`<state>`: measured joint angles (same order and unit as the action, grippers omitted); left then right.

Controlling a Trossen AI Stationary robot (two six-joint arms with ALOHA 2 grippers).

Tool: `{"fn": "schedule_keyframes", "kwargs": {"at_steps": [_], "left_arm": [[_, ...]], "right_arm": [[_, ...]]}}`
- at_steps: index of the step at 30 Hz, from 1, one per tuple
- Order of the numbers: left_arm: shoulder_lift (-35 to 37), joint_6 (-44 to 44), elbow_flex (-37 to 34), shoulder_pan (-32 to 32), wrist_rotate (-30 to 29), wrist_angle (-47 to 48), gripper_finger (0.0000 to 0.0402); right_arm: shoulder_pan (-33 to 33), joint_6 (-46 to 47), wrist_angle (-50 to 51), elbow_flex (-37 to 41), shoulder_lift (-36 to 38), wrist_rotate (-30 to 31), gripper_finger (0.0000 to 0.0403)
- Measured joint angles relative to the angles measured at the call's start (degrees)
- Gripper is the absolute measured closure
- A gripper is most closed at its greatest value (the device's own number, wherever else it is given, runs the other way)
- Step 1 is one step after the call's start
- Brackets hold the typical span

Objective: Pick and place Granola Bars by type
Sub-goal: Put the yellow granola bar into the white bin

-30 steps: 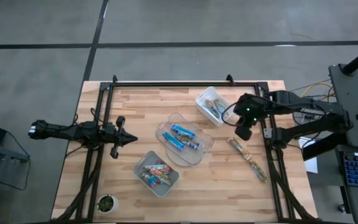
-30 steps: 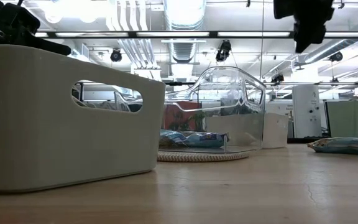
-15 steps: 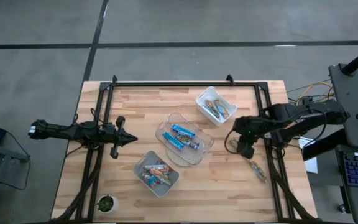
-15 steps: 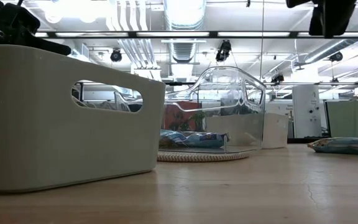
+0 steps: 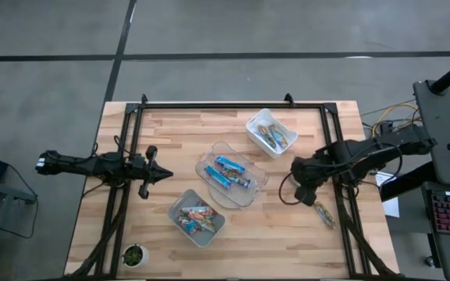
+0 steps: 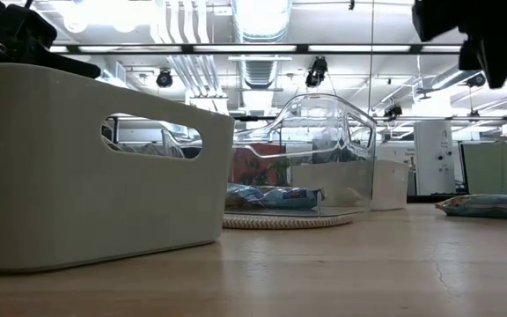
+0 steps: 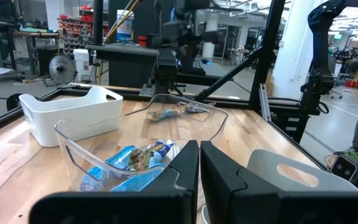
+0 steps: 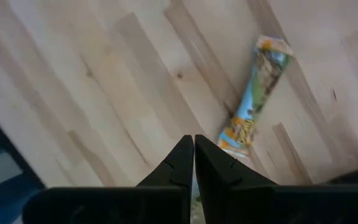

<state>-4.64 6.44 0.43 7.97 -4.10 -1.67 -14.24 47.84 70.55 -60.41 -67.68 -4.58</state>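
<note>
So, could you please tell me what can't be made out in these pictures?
- High view: the right gripper covers part of the loose bars.
- Low view: the grey bin wall hides its contents.
- High view: bars in the white bin are too small to sort by type.

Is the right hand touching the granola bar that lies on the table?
Apart. In the low view the right hand hangs high above the granola bar.
</note>
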Motion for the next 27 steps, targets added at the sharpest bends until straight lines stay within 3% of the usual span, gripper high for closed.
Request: {"fn": "schedule_keyframes", "kwargs": {"at_steps": [15, 20, 27], "left_arm": [[0.0, 0.0, 0.0, 0.0, 0.0, 0.0, 0.0401], [0.0, 0.0, 0.0, 0.0, 0.0, 0.0, 0.0401], [0.0, 0.0, 0.0, 0.0, 0.0, 0.0, 0.0401]], "right_arm": [[0.0, 4.9, -3.0, 11.0, 3.2, 0.0, 0.0385], [0.0, 4.9, -10.1, 14.7, 3.2, 0.0, 0.0348], [0.0, 5.3, -13.4, 17.5, 3.2, 1.4, 0.0261]]}}
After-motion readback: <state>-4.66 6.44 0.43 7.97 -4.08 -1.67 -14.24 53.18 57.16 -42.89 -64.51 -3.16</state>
